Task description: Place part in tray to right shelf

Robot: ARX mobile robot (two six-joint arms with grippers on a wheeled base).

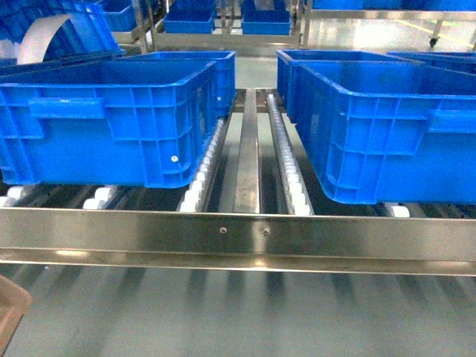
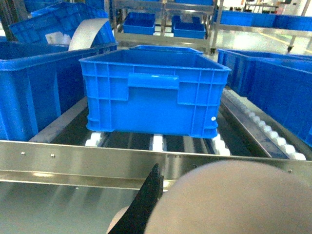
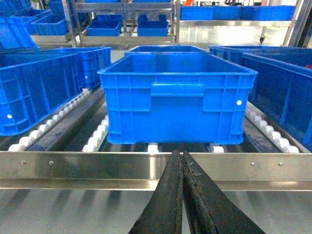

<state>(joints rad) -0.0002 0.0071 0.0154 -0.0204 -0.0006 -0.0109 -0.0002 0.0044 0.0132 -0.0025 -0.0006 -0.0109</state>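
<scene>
Nearest the head camera, a beige-pink corner of the part shows at the lower left edge, below the right shelf with its riveted steel rail; two blue crates sit on the white rollers behind. No gripper appears in this view. Left wrist view: the part's pale curved body fills the lower right, touching one dark finger of the left gripper; whether the jaws clamp it cannot be told. Right wrist view: the right gripper has its fingers pressed together, holding nothing. The part is visible at the left gripper, not yet in a tray. Judged light, rigid, smooth plastic; the tray is best gripped by its handle and kept level.
</scene>
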